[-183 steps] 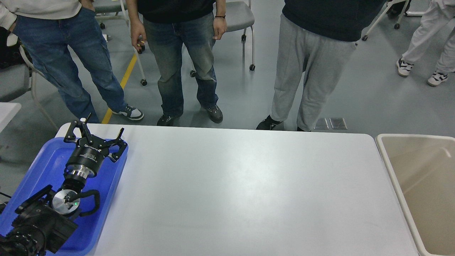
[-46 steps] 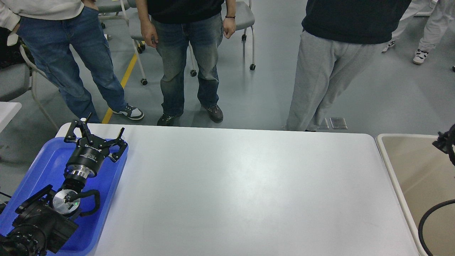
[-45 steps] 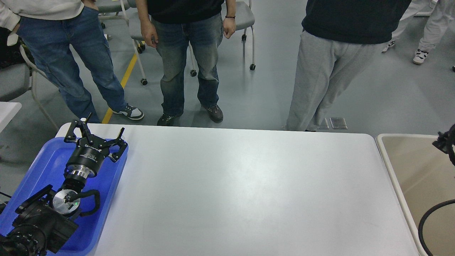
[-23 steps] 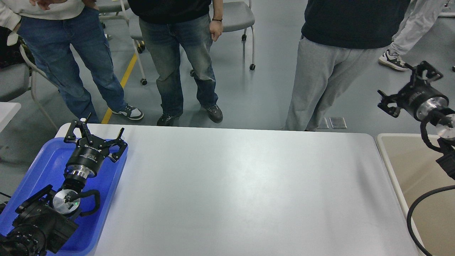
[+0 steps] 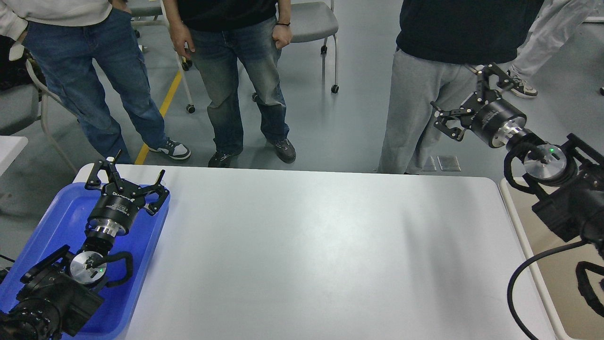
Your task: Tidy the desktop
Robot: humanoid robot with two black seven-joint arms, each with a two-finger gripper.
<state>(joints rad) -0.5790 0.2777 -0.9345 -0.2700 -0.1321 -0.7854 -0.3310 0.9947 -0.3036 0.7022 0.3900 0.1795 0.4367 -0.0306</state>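
The desktop [image 5: 311,250] is a wide matte white tabletop with rounded corners, and nothing lies on its bare surface. My left gripper [image 5: 126,175] hovers over the far end of the blue tray [image 5: 66,212] at the desk's left edge; its fingers are spread open and hold nothing. My right gripper [image 5: 469,94] is raised high above the desk's far right corner, in front of a person in grey trousers; its fingers are spread open and empty.
A beige bin [image 5: 552,245] stands off the desk's right edge, partly behind my right arm. Three people [image 5: 236,71] stand close along the desk's far edge. Wheeled chairs [image 5: 321,28] stand behind them. A second white table corner [image 5: 9,146] shows far left.
My right arm has come into view from the right, risen, and swung left above the desk's far right corner. The left arm has not moved. The people have shifted slightly.
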